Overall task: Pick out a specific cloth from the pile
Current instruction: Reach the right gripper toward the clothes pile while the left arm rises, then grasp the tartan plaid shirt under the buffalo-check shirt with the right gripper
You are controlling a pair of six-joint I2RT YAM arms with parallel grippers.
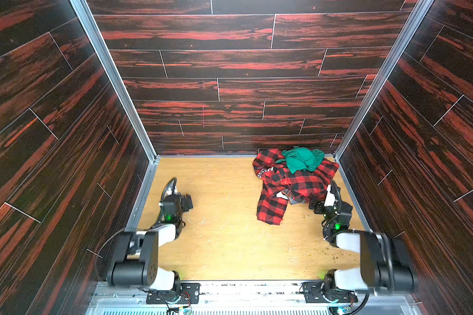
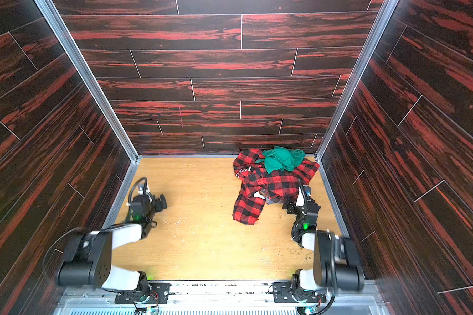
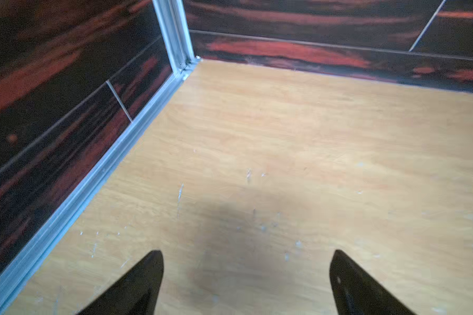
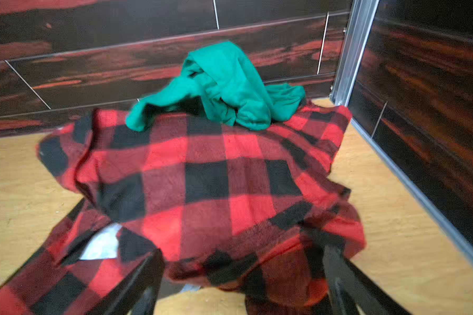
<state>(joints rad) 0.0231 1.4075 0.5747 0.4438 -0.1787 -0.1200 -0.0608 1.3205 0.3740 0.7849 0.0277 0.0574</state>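
Note:
The pile lies at the back right corner in both top views: a red-and-black large-check shirt (image 1: 290, 182) (image 2: 268, 182) (image 4: 202, 177) with a plain green cloth (image 1: 302, 159) (image 2: 281, 159) (image 4: 230, 87) bunched on top. Of the cloth, only a small muted blue-grey plaid strip (image 1: 295, 201) (image 2: 273, 201) peeks from under the red shirt's near edge. My right gripper (image 1: 315, 205) (image 2: 288, 204) (image 4: 243, 251) is open at that near edge, its jaws wide on either side of the red shirt's hem. My left gripper (image 1: 187, 203) (image 2: 163, 202) (image 3: 246, 253) hangs open over bare floor at the left, holding nothing.
Dark red wood-pattern walls (image 1: 230, 90) close in the back and both sides, with aluminium rails (image 1: 145, 188) along the floor edges. The light wooden floor (image 1: 224, 218) runs between the arms. Small crumbs (image 1: 336, 256) lie by the right arm's base.

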